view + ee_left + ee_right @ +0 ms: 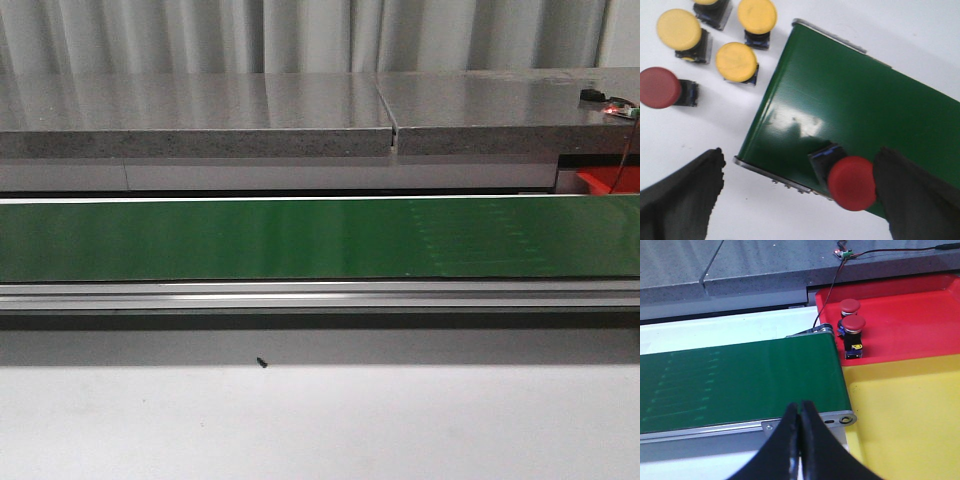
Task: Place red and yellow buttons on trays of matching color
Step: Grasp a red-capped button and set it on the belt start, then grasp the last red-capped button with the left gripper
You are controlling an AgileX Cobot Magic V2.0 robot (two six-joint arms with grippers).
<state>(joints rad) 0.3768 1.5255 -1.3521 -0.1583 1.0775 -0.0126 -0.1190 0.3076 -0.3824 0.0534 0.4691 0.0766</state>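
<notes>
In the left wrist view my left gripper (800, 155) is open over the end of the green conveyor belt (850, 100). A red button (852, 182) lies on the belt's edge, right beside one finger (920, 195); the other finger (680, 200) is far from it. On the white table lie several yellow buttons (736, 61) and another red button (659, 87). In the right wrist view my right gripper (800, 412) is shut and empty at the belt's other end (740, 380). Two red buttons (854, 325) stand on the red tray (910, 315). The yellow tray (910, 410) holds nothing.
The front view shows the long green belt (320, 238) with its metal rail, a grey stone counter (300, 110) behind it and a corner of the red tray (610, 180); neither gripper shows there. A small circuit board with a wire (842, 254) lies on the counter.
</notes>
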